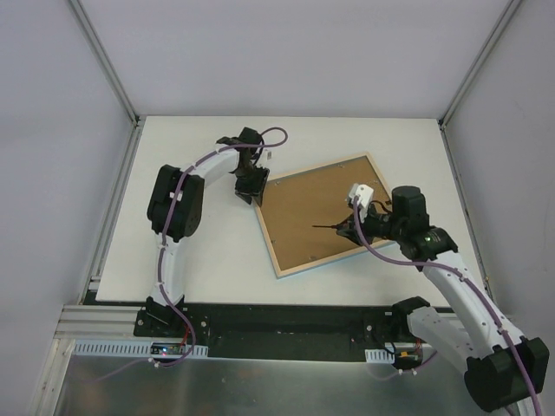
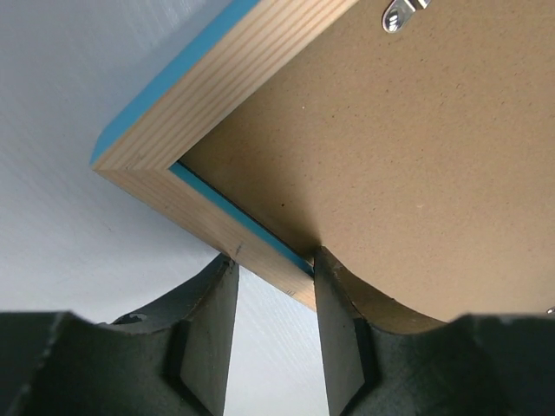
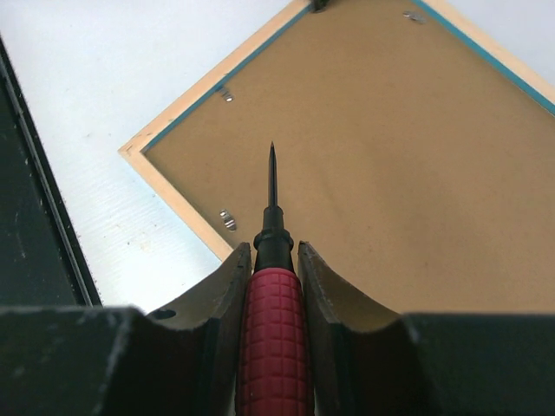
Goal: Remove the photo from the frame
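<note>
The frame (image 1: 314,263) lies face down and skewed on the white table, its pale wood back and thin turquoise lip (image 2: 199,95) showing. A plain brown backing board (image 1: 303,217) fills it, and the photo is hidden beneath. My left gripper (image 1: 251,195) sits at the frame's left corner. Its fingers straddle the wood rail (image 2: 270,260), one fingertip on the outer edge and the other against the inner lip at the board. My right gripper (image 1: 357,227) hovers over the board's right part, shut on a red-handled pointed tool (image 3: 273,321) whose tip points across the board (image 3: 390,173).
Small metal retaining tabs (image 3: 227,219) sit along the inner edge of the frame, and another (image 2: 399,13) shows near the left gripper. White enclosure walls (image 1: 52,130) border the table on the left, back and right. A black rail (image 1: 286,319) runs along the near edge.
</note>
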`<state>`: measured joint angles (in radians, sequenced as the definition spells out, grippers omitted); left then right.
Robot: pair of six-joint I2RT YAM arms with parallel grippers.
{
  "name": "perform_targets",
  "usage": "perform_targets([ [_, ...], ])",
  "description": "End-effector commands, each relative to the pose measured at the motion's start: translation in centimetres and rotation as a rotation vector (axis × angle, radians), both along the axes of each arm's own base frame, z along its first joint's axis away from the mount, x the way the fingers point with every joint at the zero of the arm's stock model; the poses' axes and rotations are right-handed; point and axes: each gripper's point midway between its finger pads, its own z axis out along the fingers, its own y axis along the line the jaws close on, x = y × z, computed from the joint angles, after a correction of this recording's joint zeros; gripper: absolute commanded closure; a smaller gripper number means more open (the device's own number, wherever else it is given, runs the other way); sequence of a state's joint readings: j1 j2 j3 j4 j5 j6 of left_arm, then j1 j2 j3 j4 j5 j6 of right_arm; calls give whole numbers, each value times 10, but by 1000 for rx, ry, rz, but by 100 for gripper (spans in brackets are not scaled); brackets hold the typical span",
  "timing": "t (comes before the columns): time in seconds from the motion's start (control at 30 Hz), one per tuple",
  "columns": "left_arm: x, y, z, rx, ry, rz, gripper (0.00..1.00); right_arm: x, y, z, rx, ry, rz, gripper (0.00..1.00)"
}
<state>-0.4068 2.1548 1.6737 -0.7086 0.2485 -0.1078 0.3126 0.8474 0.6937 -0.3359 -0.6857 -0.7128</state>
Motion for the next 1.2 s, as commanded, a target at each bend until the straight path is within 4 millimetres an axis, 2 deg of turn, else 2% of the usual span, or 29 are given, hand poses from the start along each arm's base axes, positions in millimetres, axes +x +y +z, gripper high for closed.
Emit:
perform_targets([
  [0.0, 20, 7, -3, 67, -63, -45, 64, 0, 21, 11, -82, -88, 130, 99],
  [0.07, 30, 8, 0, 86, -99, -63, 67, -2, 32, 8, -122, -96, 189, 99],
  [0.17, 43, 5, 3, 88, -135, -93, 77, 1, 49, 7, -151, -107, 252, 99],
  [0.37, 60, 1, 3, 88, -185, -148, 79, 12, 89, -6, -224, -132, 342, 99],
  [0.53, 53, -1, -3, 70, -161, -142, 77, 26, 124, -14, -234, -127, 334, 99],
  [0.7, 46, 0, -7, 64, -141, -132, 77, 37, 151, -10, -205, -70, 309, 99],
  [0.97, 42, -4, -1, 35, -136, -117, 77, 47, 172, -25, -201, 25, 285, 99],
  [1.17, 42, -6, 1, 26, -129, -99, 78, 48, 178, -39, -215, 74, 279, 99],
])
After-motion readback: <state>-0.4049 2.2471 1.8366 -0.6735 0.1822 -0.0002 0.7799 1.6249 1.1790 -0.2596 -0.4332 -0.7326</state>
